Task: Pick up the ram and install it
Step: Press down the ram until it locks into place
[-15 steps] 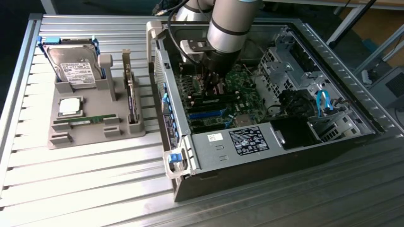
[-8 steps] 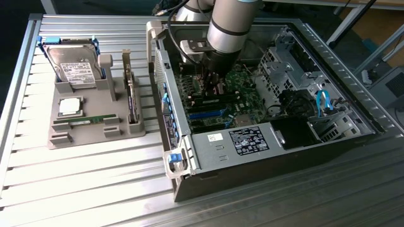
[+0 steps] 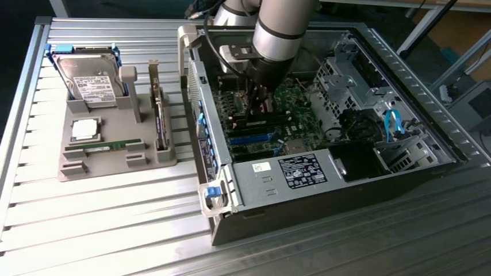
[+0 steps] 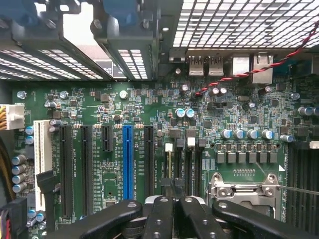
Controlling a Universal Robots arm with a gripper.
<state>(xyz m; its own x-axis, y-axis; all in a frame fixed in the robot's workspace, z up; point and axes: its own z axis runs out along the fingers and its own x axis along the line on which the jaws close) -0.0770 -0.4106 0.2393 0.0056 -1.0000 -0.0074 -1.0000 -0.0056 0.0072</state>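
Green, long thin ram stick (image 3: 102,146) stands on its long edge in the grey holder tray (image 3: 115,167), well apart from the black gripper (image 3: 257,103), clenched empty over the green motherboard (image 4: 149,124).

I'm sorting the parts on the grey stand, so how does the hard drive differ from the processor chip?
The hard drive is larger and oblong; the processor chip is small and square. The hard drive leans propped up; the processor chip lies flat. Both are silver and sit on the grey stand.
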